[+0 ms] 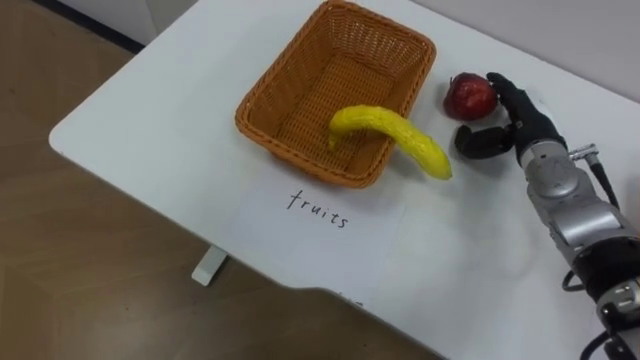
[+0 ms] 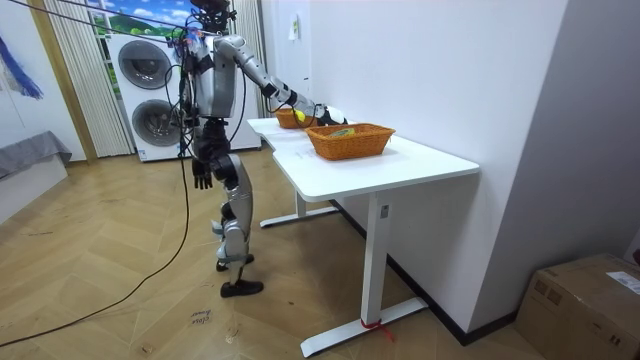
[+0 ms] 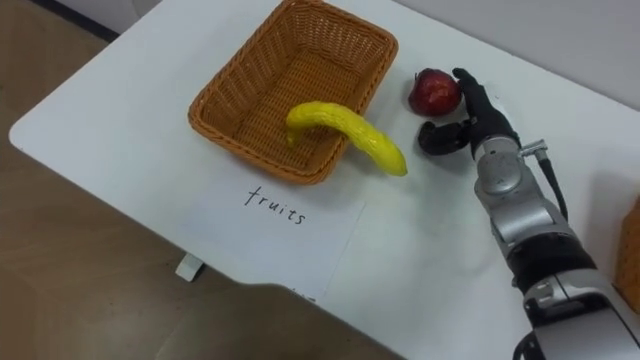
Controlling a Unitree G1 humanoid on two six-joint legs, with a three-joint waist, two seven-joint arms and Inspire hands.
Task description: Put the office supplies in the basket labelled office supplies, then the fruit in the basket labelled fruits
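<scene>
A yellow banana lies across the near rim of the brown wicker basket, one end inside and the other sticking out over the white table. Just right of the basket, a red apple rests on the table. My right hand lies against the apple's right side. Its fingers reach up along the apple and its thumb is bent below it, apart from the fruit, so the hand is open. In the room view my left hand hangs by my side.
A sheet of paper with handwriting lies in front of the basket. A second wicker basket stands further along the table, its edge at the right. The table's rounded corner and front edge are close. I stand at the table's long side.
</scene>
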